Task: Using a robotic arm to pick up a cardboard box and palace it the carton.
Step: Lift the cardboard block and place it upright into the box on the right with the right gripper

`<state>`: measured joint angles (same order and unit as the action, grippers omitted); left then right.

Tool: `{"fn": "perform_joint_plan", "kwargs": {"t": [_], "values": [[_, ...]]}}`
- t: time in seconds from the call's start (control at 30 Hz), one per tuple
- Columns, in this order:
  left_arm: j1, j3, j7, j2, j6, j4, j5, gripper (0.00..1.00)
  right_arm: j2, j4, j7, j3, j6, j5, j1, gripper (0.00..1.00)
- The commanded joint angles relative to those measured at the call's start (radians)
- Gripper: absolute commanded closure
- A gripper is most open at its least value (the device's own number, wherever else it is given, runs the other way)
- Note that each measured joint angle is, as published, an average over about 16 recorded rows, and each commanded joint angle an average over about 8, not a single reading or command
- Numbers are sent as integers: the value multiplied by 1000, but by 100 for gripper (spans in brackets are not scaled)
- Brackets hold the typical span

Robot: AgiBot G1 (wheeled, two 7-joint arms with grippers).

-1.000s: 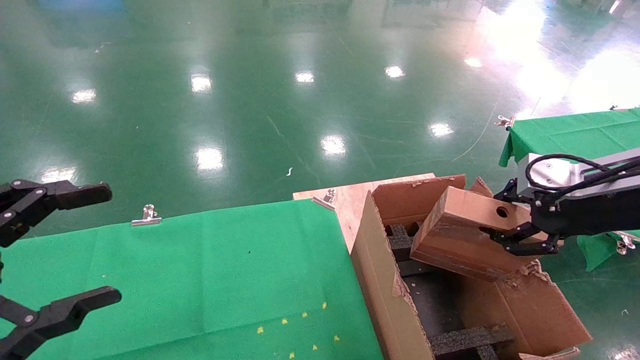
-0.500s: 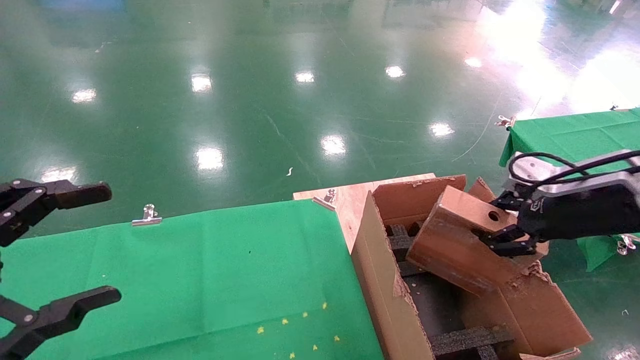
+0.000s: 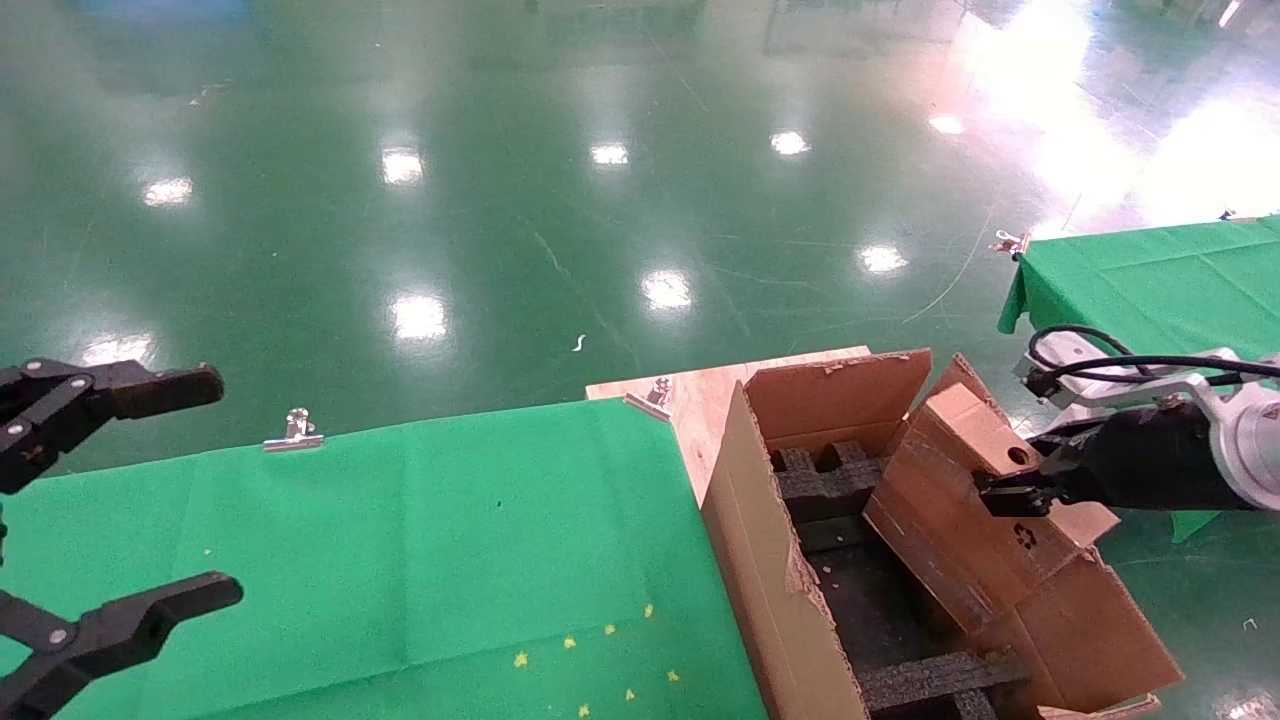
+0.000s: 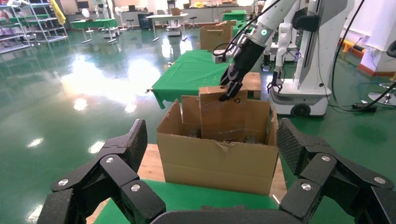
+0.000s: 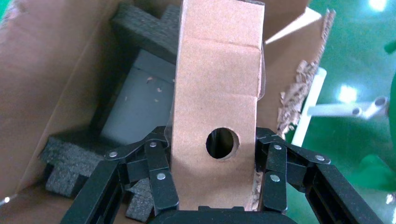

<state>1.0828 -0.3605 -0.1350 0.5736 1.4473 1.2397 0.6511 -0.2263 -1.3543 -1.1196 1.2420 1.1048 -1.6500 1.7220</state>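
Cardboard box, the small flat brown one with a round hole and a recycling mark, stands tilted inside the large brown corrugated carton, its lower end down among the black foam inserts and its upper end leaning toward the carton's right wall. Your right gripper is clamped on its upper end, one black finger on each broad face, with the white robotic arm reaching in over the torn right flap. You have ragged flap edges close beside the box on that side. Your left gripper hangs with its fingers spread wide over the green cloth-covered table, well apart from the carton. Metal clips pin the cloth's far edge.
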Motion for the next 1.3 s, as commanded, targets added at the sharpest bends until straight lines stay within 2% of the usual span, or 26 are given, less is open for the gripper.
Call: {"fn": "perform_joint_plan", "kwargs": {"t": [0.03, 0.3, 0.7, 1.3], "values": [[0, 0, 0, 0, 0, 0, 0, 0, -9, -1, -56, 7, -4, -18, -7, 100], [0, 0, 0, 0, 0, 0, 0, 0, -11, 0, -171, 15, 7, -108, -1, 100], [0, 0, 0, 0, 0, 0, 0, 0, -34, -6, -352, 33, -50, -274, -21, 100], [0, 0, 0, 0, 0, 0, 0, 0, -121, -8, -449, 73, -71, -398, -69, 100]]}}
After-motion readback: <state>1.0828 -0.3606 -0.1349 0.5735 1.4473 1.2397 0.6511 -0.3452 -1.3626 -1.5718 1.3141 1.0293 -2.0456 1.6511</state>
